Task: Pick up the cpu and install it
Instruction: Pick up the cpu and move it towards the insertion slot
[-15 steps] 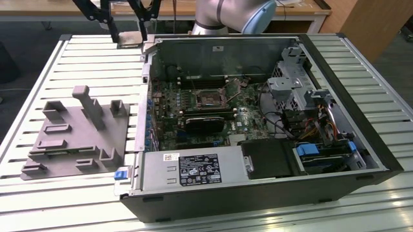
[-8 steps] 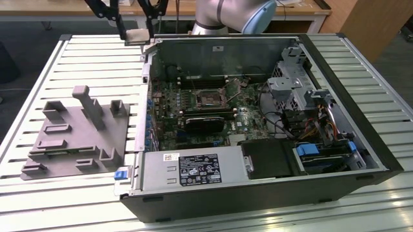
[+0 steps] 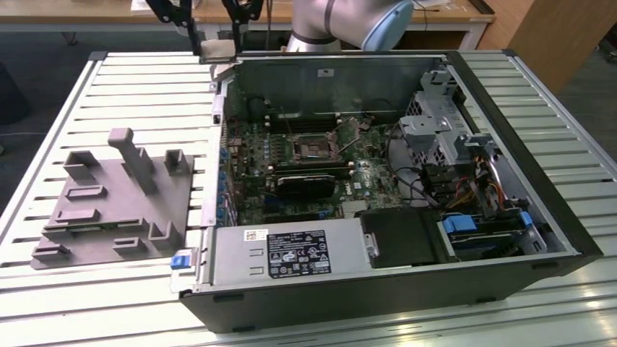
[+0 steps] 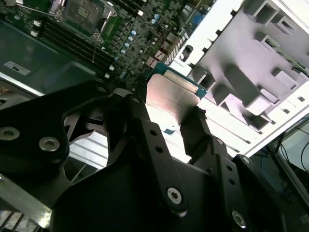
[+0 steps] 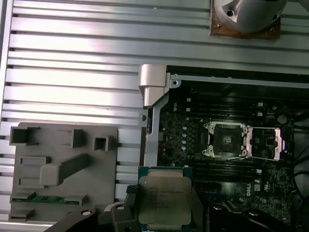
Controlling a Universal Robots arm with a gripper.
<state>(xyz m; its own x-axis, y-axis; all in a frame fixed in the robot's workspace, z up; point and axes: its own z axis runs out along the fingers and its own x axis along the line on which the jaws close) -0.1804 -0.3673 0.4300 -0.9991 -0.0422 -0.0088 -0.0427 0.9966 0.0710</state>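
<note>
In the exterior view my gripper (image 3: pixel 218 32) hangs high over the far edge of the open case (image 3: pixel 386 300), clamped on the cpu (image 3: pixel 218 49). The chip is in the air, well apart from the socket (image 3: pixel 313 148) down on the board. The grey tray (image 3: pixel 106 199) lies beside the case, on the exterior view's left.

In the second wrist view the cpu (image 4: pixel 171 92) sits pinched between my fingers (image 4: pixel 145 135), silver face to the camera, with the tray (image 4: pixel 251 82) beyond it.

In the first wrist view the cpu (image 5: pixel 165 199) shows its metal top, gripped at two opposite edges. The socket (image 5: pixel 225 140) stands open, its frame flipped aside, and it looks bare.

I judge the pick done and the install not yet begun; the chip is mid-carry. Seating it calls for holding it level and square over the socket in the matching orientation. The descent must be soft, since a skewed or hard landing could harm the contacts.
</note>
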